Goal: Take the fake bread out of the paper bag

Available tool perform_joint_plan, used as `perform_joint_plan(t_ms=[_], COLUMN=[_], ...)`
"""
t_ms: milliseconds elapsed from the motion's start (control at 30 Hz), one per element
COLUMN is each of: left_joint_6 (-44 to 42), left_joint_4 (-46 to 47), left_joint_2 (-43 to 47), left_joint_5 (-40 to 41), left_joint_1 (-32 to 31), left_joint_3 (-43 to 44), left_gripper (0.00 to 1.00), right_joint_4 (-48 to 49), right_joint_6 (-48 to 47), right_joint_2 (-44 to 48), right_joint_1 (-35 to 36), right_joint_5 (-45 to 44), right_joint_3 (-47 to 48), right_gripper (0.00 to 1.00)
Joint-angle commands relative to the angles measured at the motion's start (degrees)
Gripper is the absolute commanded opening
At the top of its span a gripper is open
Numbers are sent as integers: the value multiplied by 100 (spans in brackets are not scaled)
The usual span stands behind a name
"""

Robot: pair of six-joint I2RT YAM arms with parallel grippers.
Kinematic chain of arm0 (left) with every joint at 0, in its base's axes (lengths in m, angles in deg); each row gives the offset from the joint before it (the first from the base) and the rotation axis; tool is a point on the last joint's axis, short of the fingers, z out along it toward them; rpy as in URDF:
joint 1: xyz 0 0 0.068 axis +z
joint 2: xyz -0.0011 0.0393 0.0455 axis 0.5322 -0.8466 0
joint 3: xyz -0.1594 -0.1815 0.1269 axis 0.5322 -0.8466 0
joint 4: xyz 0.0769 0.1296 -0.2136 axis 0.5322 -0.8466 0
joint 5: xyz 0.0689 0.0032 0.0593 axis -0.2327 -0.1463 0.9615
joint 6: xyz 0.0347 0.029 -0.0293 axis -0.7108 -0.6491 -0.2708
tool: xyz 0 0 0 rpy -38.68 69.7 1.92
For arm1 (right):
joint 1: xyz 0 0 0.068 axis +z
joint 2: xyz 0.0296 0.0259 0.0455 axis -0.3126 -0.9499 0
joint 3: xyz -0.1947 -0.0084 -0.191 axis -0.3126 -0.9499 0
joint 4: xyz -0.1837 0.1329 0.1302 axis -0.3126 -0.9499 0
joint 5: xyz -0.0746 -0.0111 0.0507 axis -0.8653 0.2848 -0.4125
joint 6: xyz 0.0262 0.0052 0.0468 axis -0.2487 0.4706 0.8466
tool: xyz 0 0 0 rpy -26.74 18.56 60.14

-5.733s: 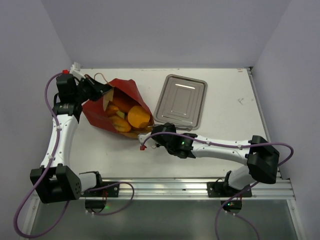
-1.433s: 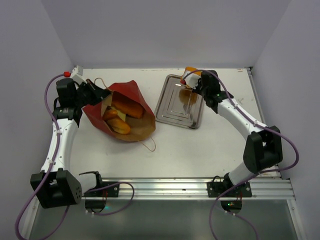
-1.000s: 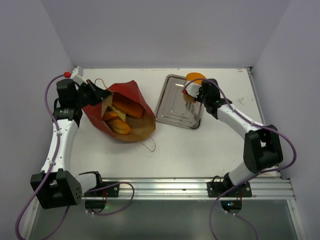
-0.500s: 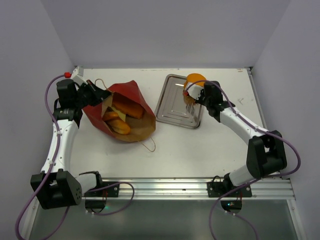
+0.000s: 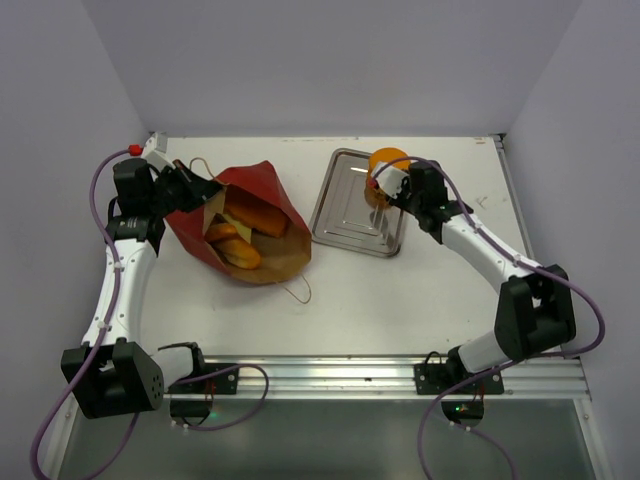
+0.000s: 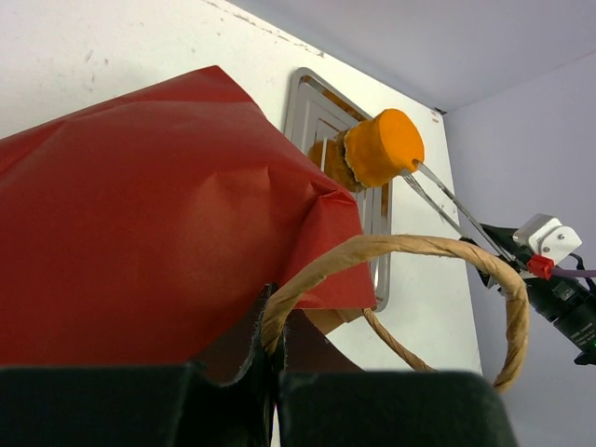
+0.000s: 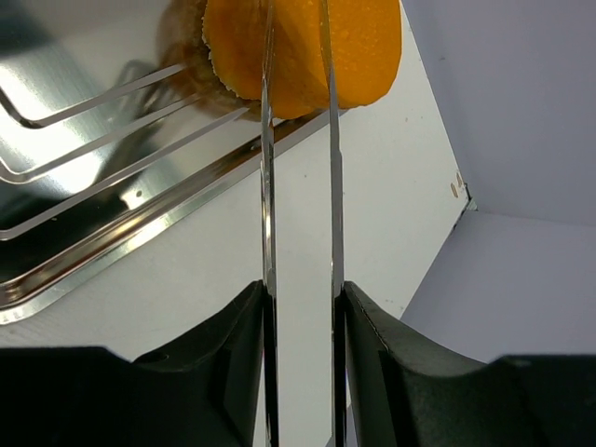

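Pinching the rim of the paper bag (image 5: pixel 262 177) at upper left of the top view with the left gripper (image 5: pixel 193 186), clamped tight on the paper right beside the root of the cord handle (image 6: pixel 419 247). Likely done to pin the bag on its side on the table (image 5: pixel 430 300) and keep the mouth gaping toward lower right for easy reaching. Inside, left of centre: a baguette (image 5: pixel 256 216) and smaller rolls (image 5: pixel 236 250) of the fake bread, lying on the brown lining, so more trips judged necessary. Over at upper centre-right, at the right gripper (image 7: pixel 296 93), the round bun (image 5: pixel 388 160), seemingly tipped on edge at the upper-right corner of the metal tray (image 5: pixel 345 215), near the raised rim and mirrored in the shiny floor. From the right wrist, just two thin fingers (image 7: pixel 266 186) running parallel with a narrow gap, laid across an orange face much wider than that gap. Impossible to tell whether nipping the bun or merely lying over it. Tray probably chosen as the drop-off spot, to keep removed pieces together and well apart from the bag. Worth watching for a roll off the rim onto the table, given that edge-on lean.
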Motion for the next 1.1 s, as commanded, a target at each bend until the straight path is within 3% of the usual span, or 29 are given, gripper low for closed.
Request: perform_joint_plan(t_ms=[0,300,433,567,667,900,1067], left_joint_6=[-163,-259,-426,-654,-716,-708,-664], left_joint_4=[-76,-137,-225,-383,-410,-550,-621], left_joint_2=[73,73,65,73,91,144,196], left_joint_5=[-49,-14,22,57,31,39,83], left_joint_1=[38,38,29,29,38,29,38], left_joint_3=[50,85,103,59,-11,94,164], left_gripper=[0,0,0,0,0,0,0], right_joint_4=[-6,-717,-1508,-2631,-3107,-3400,-2866], right_joint_6=[236,693,930,931,834,1044,1405], right_joint_2=[316,816,1335,1914,2178,1882,1284], right_joint_1=[-9,-9,0,87,517,2458,3286], right_joint_5=[175,842,1816,3545,4041,3710,2840], right_joint_3=[334,545,825,1063,1134,1634,1942], right_gripper=[41,40,39,39,39,39,38])
